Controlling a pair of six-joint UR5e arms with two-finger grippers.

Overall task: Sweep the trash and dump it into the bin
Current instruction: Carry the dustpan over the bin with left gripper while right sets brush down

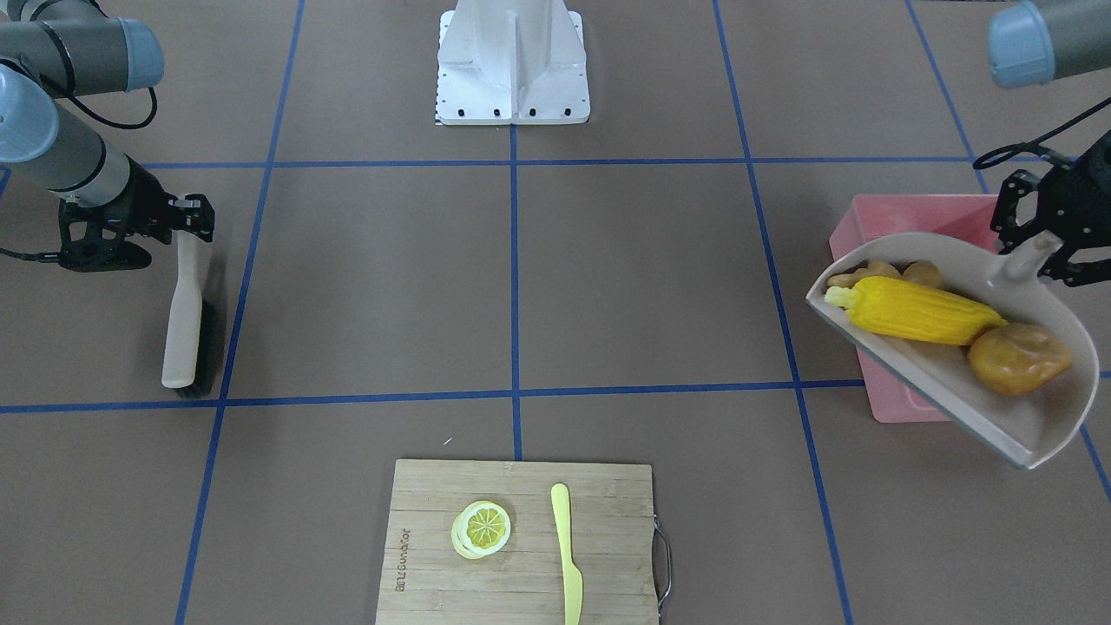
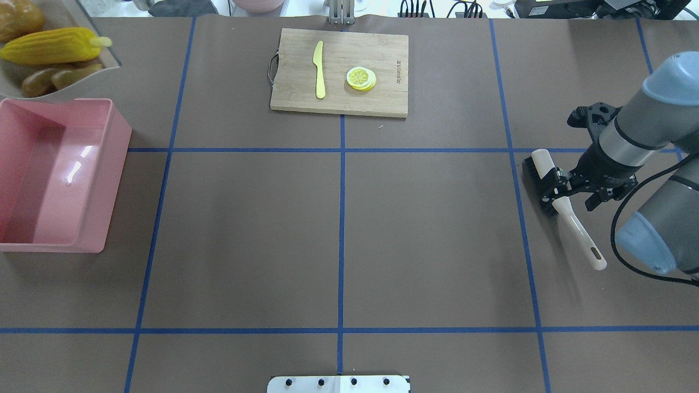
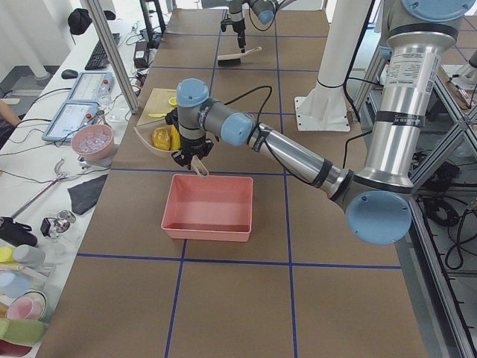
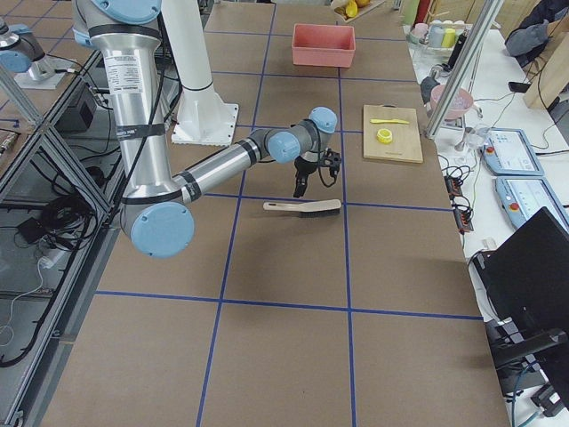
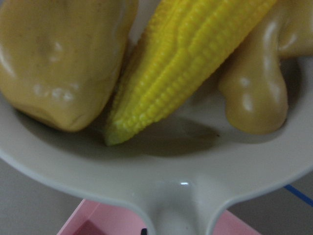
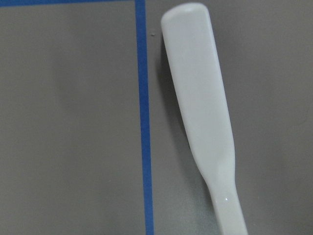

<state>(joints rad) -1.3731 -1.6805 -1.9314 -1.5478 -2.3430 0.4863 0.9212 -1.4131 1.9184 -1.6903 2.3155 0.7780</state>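
Left gripper, right edge of the front-facing view, is clamped on the stub handle of a beige plastic dustpan, held tilted in the air over the large rectangular pink plastic tub. Three toy foods lie in the pan: a yellow corn cob across the middle, a brown oval potato touching its blunt end toward the lower right, a knobbly tan ginger root behind the cob near the upper rim. In the overhead view the tub sits at the left edge, glossy inside, no toy food visible in it. Right gripper, left side of the front-facing view, is open above the pale handle of a hand brush with dark bristles; the brush head rests on the brown table just beside a blue tape line. Lower centre: a bamboo cutting board carrying a yellow lemon slice and a pale yellow knife, apart from each other.
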